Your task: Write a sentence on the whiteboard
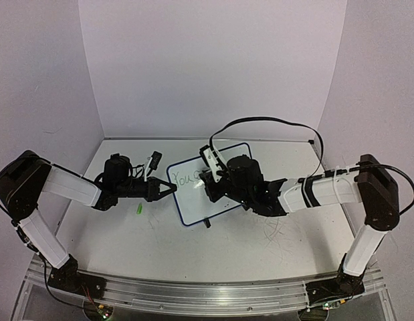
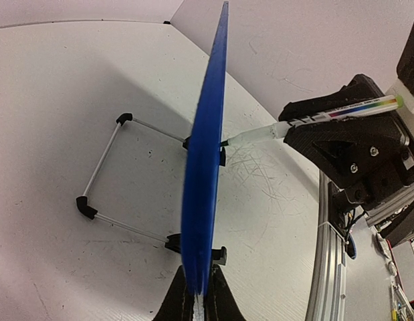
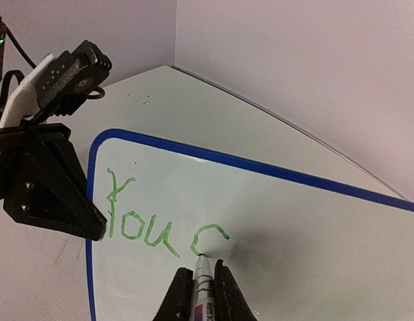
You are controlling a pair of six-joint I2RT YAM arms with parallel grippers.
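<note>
The whiteboard (image 3: 293, 221) looks thin, stiff and light, liable to tip on its wire stand (image 2: 103, 160) under pen pressure, so the rim is the place to pinch it. It stands between the grippers. The left gripper (image 2: 200, 284) clamps its blue edge, arm stretched low. Just ahead of the right gripper (image 3: 201, 273), which is clenched round the marker (image 3: 204, 291), the sentence (image 3: 156, 237) reads "You c", nib touching the board. That forearm reaches in level.

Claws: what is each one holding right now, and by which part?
Left claw grips the whiteboard by its blue rim; right claw holds the marker by its barrel, tip touching the whiteboard.
</note>
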